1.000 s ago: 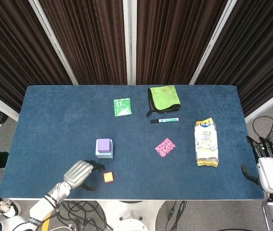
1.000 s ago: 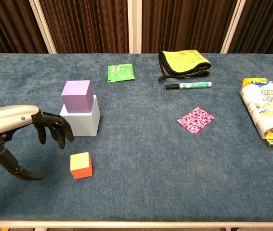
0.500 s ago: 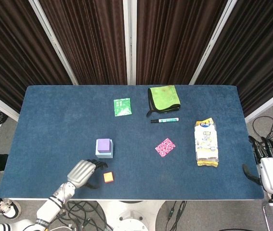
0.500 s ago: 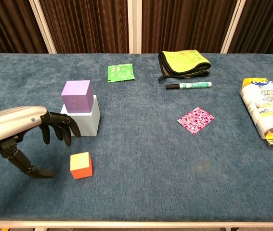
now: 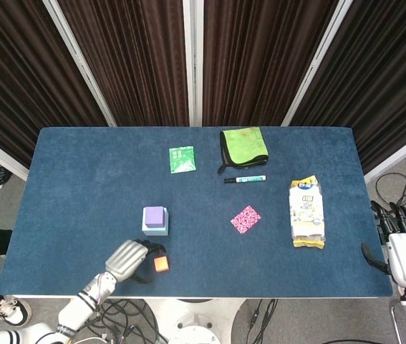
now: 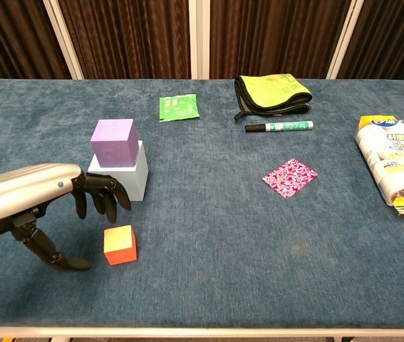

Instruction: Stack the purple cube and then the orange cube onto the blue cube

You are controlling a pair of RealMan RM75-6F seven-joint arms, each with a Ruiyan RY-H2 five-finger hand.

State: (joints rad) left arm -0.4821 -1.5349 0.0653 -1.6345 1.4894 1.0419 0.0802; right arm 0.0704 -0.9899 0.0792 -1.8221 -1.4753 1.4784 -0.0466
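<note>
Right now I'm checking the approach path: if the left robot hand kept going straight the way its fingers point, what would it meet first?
Most likely the orange cube. The left robot hand is open, fingers above and thumb low beside the cube, apparently not touching it. The purple cube on the blue cube sits farther back, probably off that line.

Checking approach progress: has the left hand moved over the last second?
Yes. The left hand moved rightward, closing on the small orange cube, which stays put.

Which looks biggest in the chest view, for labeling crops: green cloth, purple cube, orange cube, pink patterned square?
Largest to smallest, as they look in the chest view:
1. green cloth
2. purple cube and pink patterned square, too alike to rank
3. orange cube, smallest though nearest the camera
</note>
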